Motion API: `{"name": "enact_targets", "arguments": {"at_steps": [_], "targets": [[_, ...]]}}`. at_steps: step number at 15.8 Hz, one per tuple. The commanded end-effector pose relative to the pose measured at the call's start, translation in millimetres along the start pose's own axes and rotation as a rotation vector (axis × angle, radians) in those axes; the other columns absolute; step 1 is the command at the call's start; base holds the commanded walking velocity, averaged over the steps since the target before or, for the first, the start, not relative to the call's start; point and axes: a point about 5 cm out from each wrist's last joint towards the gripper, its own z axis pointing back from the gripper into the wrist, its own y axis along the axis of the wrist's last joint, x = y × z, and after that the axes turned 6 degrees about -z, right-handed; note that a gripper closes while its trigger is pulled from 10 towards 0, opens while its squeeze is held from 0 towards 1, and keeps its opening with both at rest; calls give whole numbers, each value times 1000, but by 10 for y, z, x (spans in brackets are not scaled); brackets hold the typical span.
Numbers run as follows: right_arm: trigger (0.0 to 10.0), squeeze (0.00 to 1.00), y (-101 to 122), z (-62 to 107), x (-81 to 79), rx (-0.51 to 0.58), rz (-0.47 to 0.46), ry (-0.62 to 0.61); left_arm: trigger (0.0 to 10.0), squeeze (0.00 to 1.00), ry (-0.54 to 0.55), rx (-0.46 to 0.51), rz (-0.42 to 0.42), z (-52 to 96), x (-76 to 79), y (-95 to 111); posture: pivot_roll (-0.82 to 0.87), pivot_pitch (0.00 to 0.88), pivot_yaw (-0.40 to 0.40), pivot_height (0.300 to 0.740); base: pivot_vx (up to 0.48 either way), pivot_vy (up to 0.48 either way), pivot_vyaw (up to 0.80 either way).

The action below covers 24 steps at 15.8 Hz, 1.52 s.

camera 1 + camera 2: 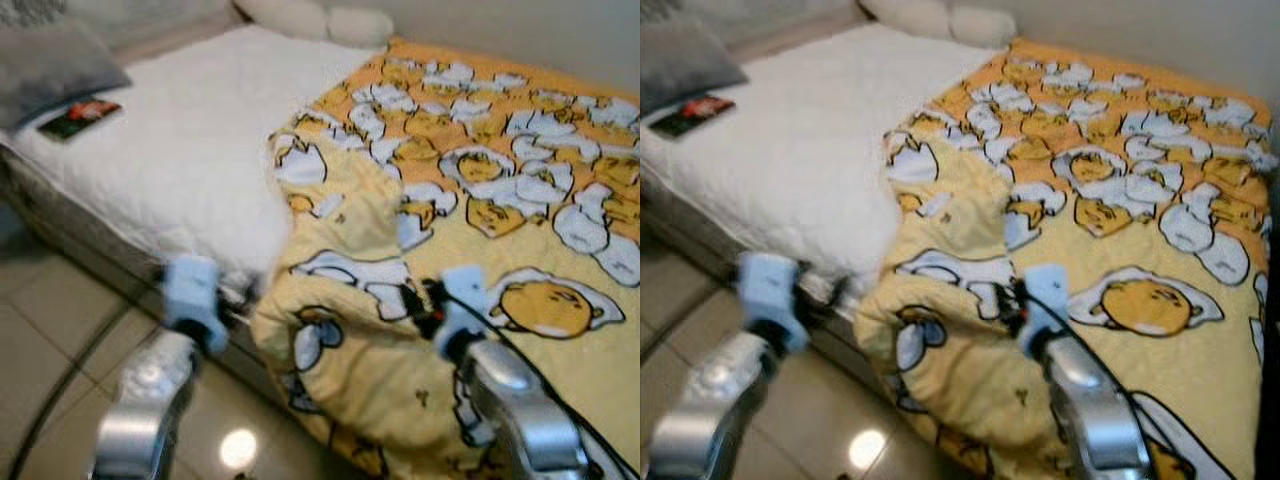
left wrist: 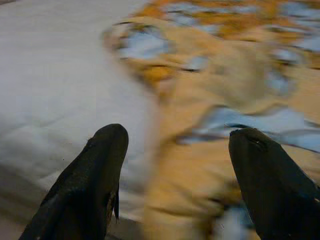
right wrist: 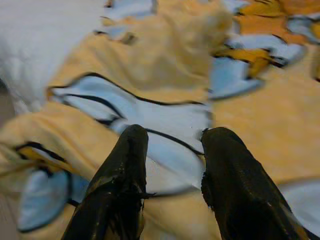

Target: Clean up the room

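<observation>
blanket (image 1: 470, 200): soft, light, floppy | bunched corner judged best hold, 6 o'clock | left gripper (image 2: 175, 165) spread, empty | right gripper (image 3: 172, 165) parted over fold

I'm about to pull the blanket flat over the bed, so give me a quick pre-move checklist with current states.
1. Right gripper on the blanket: ok, at the bunched fold; grip cannot tell.
2. Left gripper open: ok, fingers spread.
3. Left gripper near blanket edge: ok, by the bed's side.
4. Blanket flat: not ok, folded back.
5. Book clear of blanket: ok, near the grey pillow.
</observation>
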Motion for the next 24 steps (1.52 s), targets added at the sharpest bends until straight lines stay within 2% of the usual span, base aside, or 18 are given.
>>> {"name": "enact_targets", "arguments": {"at_steps": [1, 2, 3, 6, 7, 8, 9, 11, 15, 16, 18, 19, 21, 24], "targets": [[10000, 0, 19, -24, -5, -3, -27, 9, 10000, 0, -29, 16, -29, 32, -23, 34, -15, 0, -11, 740, 0, 0, 0], [10000, 671, 22, -37, 27, -13, -53, -1, 10000, 0, -84, 5, -38, 51, 7, 13, -18, 0, -12, 740, 0, 0, 0], [10000, 1000, 27, -49, 48, -19, -75, -9, 10000, 0, -102, 1, -46, 59, 9, 4, -19, 0, -12, 740, 0, 0, 0], [10000, 1000, 39, -140, 111, -48, -172, -31, 10000, 0, -120, -6, -91, 64, -39, -6, -28, 0, -7, 740, 0, 0, 0], [10000, 1000, -20, -250, 145, -101, -270, -44, 10000, 0, -158, -5, -121, 62, -48, 5, -32, 0, -2, 740, 0, 0, 0], [10000, 1000, -54, -304, 147, -128, -318, -44, 10000, 0, -185, -4, -131, 64, -43, 10, -33, 0, 0, 740, 0, 0, 0], [10000, 1000, -108, -439, 125, -170, -420, -34, 10000, 0, -275, -10, -150, 90, -3, 12, -30, 0, 1, 740, 0, 0, 0], [10000, 1000, -138, -550, 159, -195, -458, -82, 10000, 0, -390, -22, -186, 147, 65, 3, -27, 0, -4, 740, 0, 0, 0], [10000, 1000, -138, -550, 159, -195, -458, -82, 10000, 0, -390, -22, -186, 147, 65, 3, -27, 0, -4, 740, 0, 0, 0], [10000, 1000, -155, -570, 274, -204, -487, -146, 10000, 0, -436, -39, -213, 182, 101, -31, -42, 17, -13, 740, 0, 0, 0], [10000, 1000, -206, -558, 392, -223, -534, -207, 10000, 0, -459, -50, -234, 195, 123, -59, -39, 16, -14, 740, 0, 0, 0], [10000, 0, -259, -566, 432, -241, -587, -225, 10000, 0, -465, -49, -239, 190, 117, -53, -36, 16, -13, 740, 0, 0, 0], [10000, 0, -321, -630, 406, -270, -685, -217, 10000, 0, -488, -47, -248, 186, 108, -38, -36, 18, -11, 740, 0, 0, 0], [10000, 0, -268, -691, 381, -254, -729, -192, 10000, 0, -493, -47, -256, 181, 109, -30, -31, 21, -21, 740, 0, 0, 0]]}}
